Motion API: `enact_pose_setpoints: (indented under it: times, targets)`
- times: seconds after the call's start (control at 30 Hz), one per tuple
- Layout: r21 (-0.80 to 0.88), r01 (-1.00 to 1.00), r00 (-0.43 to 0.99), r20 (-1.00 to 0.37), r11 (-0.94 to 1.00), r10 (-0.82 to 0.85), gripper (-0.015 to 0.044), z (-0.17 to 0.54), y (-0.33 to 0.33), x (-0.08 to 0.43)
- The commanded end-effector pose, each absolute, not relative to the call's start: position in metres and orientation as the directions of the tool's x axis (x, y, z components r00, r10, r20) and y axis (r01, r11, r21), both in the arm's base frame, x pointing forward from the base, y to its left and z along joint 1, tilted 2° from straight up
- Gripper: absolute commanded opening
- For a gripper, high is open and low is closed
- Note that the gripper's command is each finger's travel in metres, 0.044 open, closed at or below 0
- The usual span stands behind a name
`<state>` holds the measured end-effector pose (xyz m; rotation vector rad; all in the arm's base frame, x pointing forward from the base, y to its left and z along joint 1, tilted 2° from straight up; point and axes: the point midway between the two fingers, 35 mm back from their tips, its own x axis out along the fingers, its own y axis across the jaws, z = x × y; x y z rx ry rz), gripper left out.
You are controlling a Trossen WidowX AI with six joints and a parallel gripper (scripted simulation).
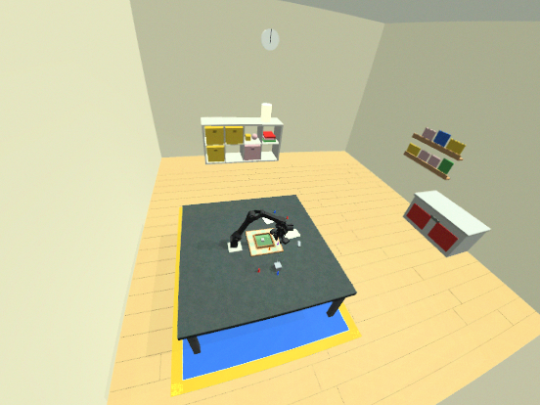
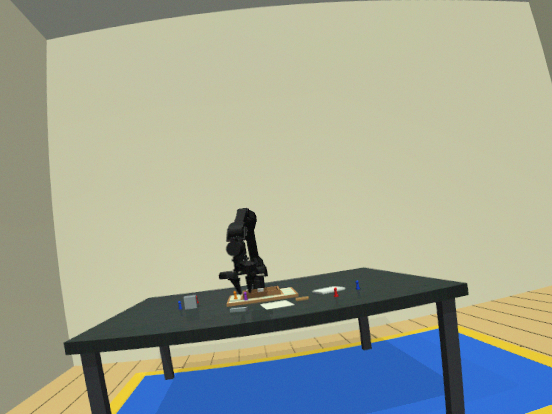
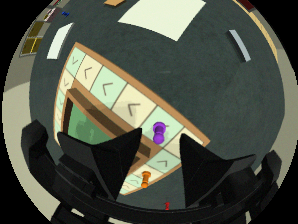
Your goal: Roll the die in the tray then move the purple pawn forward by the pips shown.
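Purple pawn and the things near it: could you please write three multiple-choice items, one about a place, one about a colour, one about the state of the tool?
1. Where does the purple pawn stand?
A) inside the green tray
B) on a board square
C) on the white sheet

2. Which colour is the pawn nearest to it?
A) orange
B) blue
C) green

3. How is the tool?
A) shut on the die
B) fully shut, empty
C) open, empty

1 B: the wrist view shows its base on a track square.
2 A: the orange pawn is beside it.
3 C: its fingertips stand apart, gripping nothing.
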<state>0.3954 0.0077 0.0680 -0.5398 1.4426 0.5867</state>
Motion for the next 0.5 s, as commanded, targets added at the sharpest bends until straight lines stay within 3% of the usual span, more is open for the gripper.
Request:
enact_pose_setpoints:
  times: [0.0, 0.23, 0.47]
  targets:
    - [0.018, -0.667, 0.019, -0.999, 0.745, 0.042, 0.02, 0.0545, 0.0075, 0.3922]
    - [0.018, -0.667, 0.019, -0.999, 0.745, 0.042, 0.02, 0.0504, 0.0077, 0.392]
    - [0.018, -0.667, 0.019, -0.999, 0.745, 0.042, 0.0036, 0.0504, 0.0077, 0.392]
